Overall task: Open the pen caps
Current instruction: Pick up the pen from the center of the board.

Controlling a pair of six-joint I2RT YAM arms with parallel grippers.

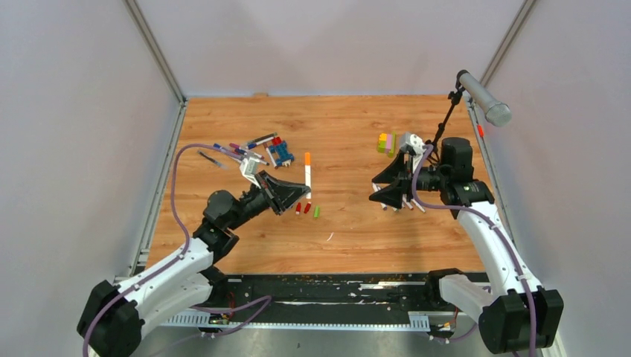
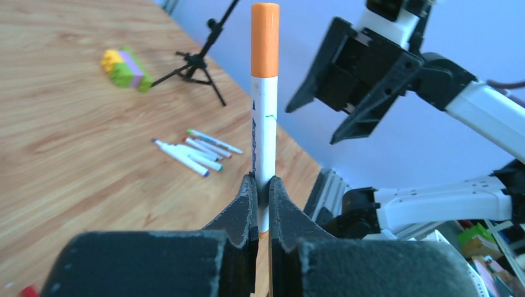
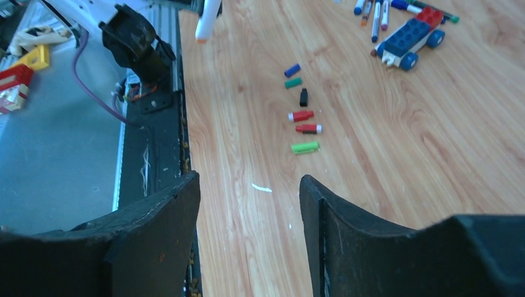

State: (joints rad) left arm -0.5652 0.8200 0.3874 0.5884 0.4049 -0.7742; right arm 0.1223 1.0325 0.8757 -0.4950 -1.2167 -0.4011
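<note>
Our left gripper point(image 2: 263, 185) pinches the pen point(image 2: 265, 124) at mid-frame; our right gripper point(image 3: 249, 179), fingers spread, must next grab its orange cap point(image 2: 265, 37)

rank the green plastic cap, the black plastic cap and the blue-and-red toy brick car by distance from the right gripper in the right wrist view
1. green plastic cap: nearest, just ahead of the right gripper.
2. black plastic cap: farther out, straight beyond the green one.
3. blue-and-red toy brick car: farthest, off to the far right.
</note>
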